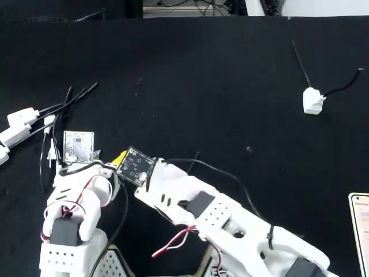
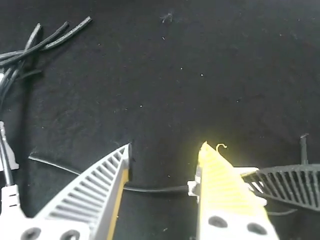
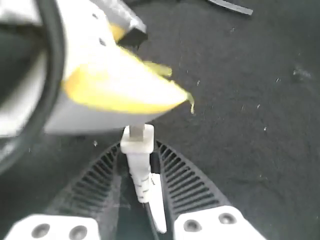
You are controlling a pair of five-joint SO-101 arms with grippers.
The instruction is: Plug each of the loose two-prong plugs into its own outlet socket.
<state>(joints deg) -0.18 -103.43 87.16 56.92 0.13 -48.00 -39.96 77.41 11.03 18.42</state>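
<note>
right gripper (image 3: 138,149) is seen clamped on a white two-prong plug (image 3: 137,165), with black ribbed fingers (image 3: 182,185) pressed on its two flat sides. just past the plug's far end a yellow finger (image 3: 130,95) of the other arm is seen, very close; contact cannot be confirmed. which end carries the prongs cannot be read.

left wrist view: left gripper (image 2: 165,150) is held apart with nothing gripped, its white and yellow fingers straddling a thin black cable (image 2: 150,189) on the black table (image 2: 225,75). a ribbed black finger (image 2: 285,182) of the right gripper is seen just beside the yellow one. the cable's run is given here; in the right wrist view it is hidden behind the yellow finger. loose black cable ends (image 2: 55,37) lie further off.

high view: both grippers are seen meeting at the table's front left, the grip itself covered by a camera board (image 1: 137,164). the wider layout is supplied: white connectors (image 1: 17,127) on black leads near the left edge, judged to be the sockets, and a second white plug (image 1: 313,101) well apart at far right.

handling, as judged: the plug is light, rigid, smooth moulded plastic, so slip under insertion force is expected, and the limp cord will tug. hold is best taken on the body's flat sides, never on the cord.
</note>
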